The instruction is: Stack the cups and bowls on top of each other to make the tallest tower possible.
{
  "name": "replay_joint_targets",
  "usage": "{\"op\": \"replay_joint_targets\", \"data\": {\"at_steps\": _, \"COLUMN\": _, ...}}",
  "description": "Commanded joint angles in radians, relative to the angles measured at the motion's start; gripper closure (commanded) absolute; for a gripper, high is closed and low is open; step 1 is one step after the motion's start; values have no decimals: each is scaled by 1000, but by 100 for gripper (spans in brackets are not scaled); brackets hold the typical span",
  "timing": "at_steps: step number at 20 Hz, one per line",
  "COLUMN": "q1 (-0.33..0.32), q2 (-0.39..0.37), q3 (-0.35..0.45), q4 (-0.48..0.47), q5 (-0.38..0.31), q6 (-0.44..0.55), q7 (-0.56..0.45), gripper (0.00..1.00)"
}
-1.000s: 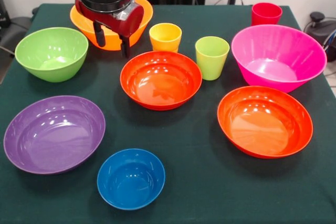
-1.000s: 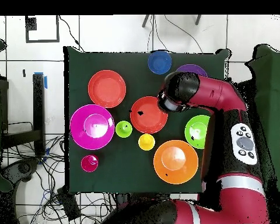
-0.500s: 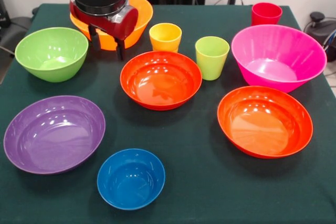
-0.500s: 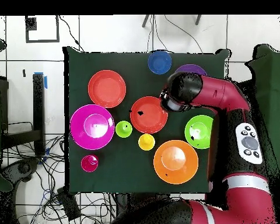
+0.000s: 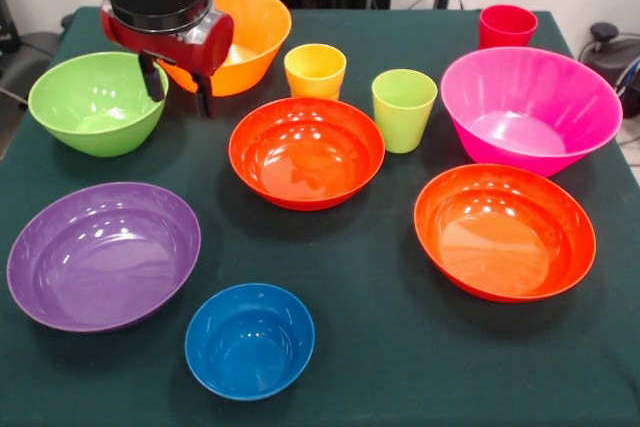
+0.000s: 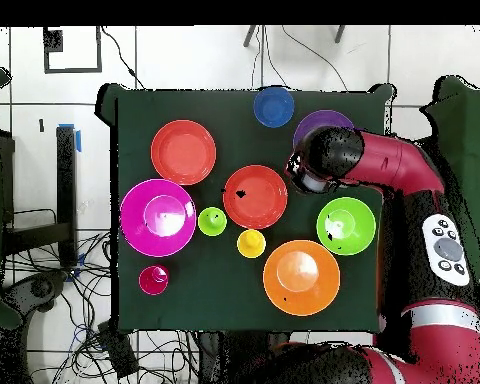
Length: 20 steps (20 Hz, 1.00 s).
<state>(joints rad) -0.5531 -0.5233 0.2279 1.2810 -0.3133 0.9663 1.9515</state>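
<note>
Glossy plastic bowls: light, rigid, slippery.
Pinch lime-green bowl (image 5: 98, 102) rim, upper left; gripper (image 5: 177, 93) fingers spread, empty.

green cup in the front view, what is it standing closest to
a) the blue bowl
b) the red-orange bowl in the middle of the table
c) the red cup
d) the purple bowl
b: the green cup stands upright just beside the rim of the middle red-orange bowl, while the blue bowl, the purple bowl and the red cup all sit clearly farther from it.
</note>
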Motion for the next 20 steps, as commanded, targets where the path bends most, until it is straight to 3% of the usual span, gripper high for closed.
{"op": "replay_joint_targets", "data": {"at_steps": 1, "q1": -10, "q2": 0, "q3": 122, "q4": 46, "q5": -86, "q6": 56, "q7": -362, "gripper": 0}}
{"op": "replay_joint_targets", "data": {"at_steps": 11, "q1": -16, "q2": 10, "q3": 125, "q4": 40, "q5": -88, "q6": 68, "q7": -375, "gripper": 0}}
{"op": "replay_joint_targets", "data": {"at_steps": 20, "q1": -59, "q2": 23, "q3": 121, "q4": 109, "q5": -108, "q6": -1, "q7": -370, "gripper": 0}}
